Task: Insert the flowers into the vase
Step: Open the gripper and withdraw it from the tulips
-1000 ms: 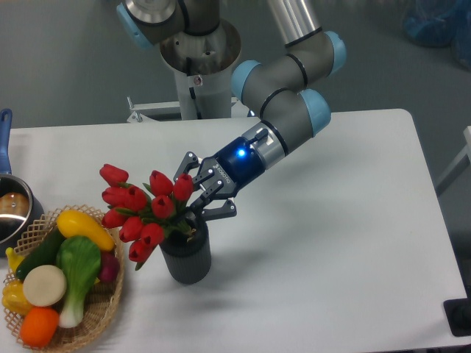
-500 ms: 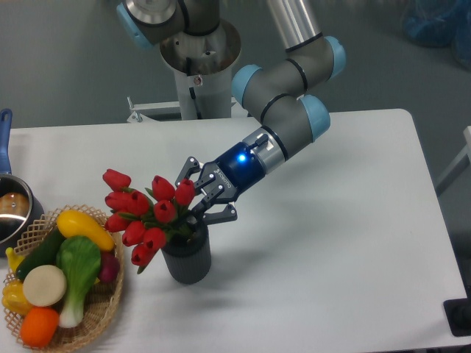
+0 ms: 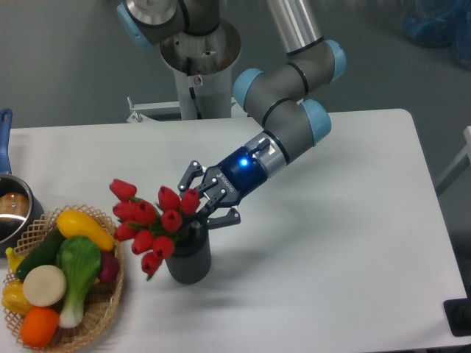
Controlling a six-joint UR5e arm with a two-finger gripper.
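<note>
Basket [image 3: 103, 312] left of vase [image 3: 188, 261]

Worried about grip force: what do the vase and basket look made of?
Vase: dark grey, matte and ribbed, with no shine, so likely plastic or unglazed ceramic; I cannot tell which. Basket: tan woven strands with open gaps, apparently wicker, light and slightly flexible.

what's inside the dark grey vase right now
The flowers sit in the vase, red buds spilling left over its rim. The stems' depth is hidden by the wall; the gripper covers the mouth's right side.
</note>
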